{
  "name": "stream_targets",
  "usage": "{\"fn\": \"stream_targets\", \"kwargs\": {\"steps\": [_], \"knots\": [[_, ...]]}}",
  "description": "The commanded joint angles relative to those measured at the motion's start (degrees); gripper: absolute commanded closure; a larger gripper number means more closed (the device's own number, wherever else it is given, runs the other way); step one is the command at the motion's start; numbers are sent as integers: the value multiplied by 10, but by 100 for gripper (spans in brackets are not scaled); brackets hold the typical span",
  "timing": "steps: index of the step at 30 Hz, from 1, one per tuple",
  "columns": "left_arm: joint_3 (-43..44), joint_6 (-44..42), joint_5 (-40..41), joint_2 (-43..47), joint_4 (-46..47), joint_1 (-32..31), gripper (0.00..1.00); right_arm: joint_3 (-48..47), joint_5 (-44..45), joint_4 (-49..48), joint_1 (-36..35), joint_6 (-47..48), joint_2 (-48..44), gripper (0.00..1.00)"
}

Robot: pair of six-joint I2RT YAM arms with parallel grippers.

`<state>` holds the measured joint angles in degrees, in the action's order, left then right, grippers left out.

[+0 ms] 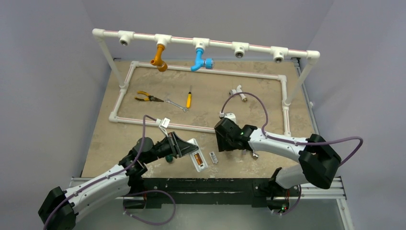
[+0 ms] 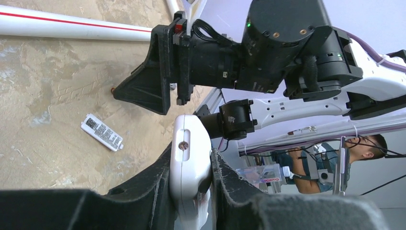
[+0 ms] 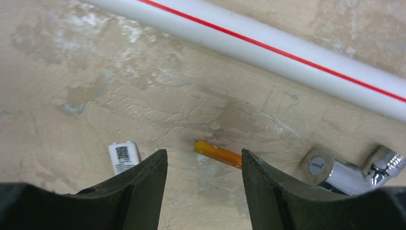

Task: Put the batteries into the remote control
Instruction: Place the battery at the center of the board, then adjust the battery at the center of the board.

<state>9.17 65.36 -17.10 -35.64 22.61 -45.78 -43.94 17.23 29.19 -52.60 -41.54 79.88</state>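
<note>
Gripping the remote [image 2: 189,139] by its sides in the left tool [image 2: 190,163], with a first battery [image 1: 197,159] in its open bay, and hanging the right tool [image 3: 203,158] spread wide over the second battery [image 3: 218,153], loose on the bench [image 3: 72,57] near a chrome fitting [image 3: 335,167].

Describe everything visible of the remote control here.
The remote control is a small white plastic handset, clamped by its sides in the left hand. It is held back up near the front edge of the table, angled diagonally. Its recessed bay is open, with one orange battery seated. The wrist view shows a rounded end with a small screw hole.
</note>
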Motion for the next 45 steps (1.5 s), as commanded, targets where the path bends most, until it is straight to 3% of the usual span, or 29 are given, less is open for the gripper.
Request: {"fn": "stream_targets", "kwargs": {"steps": [1, 11, 14, 17, 45], "knots": [[20, -1, 2, -2, 23, -2, 100, -32, -68, -33, -2, 155, -15, 44], [25, -4, -2, -3, 16, -2, 100, -8, -151, -75, -2, 339, -56, 42], [26, -3, -3, -3, 15, -2, 100, -12, -181, -65, -2, 408, -69, 35], [28, -4, -5, -2, 13, -2, 100, -13, -191, -49, -2, 462, -81, 34], [36, -9, -3, 9, -4, -2, 100, -40, -150, -11, 20, 458, 64, 57]]}}
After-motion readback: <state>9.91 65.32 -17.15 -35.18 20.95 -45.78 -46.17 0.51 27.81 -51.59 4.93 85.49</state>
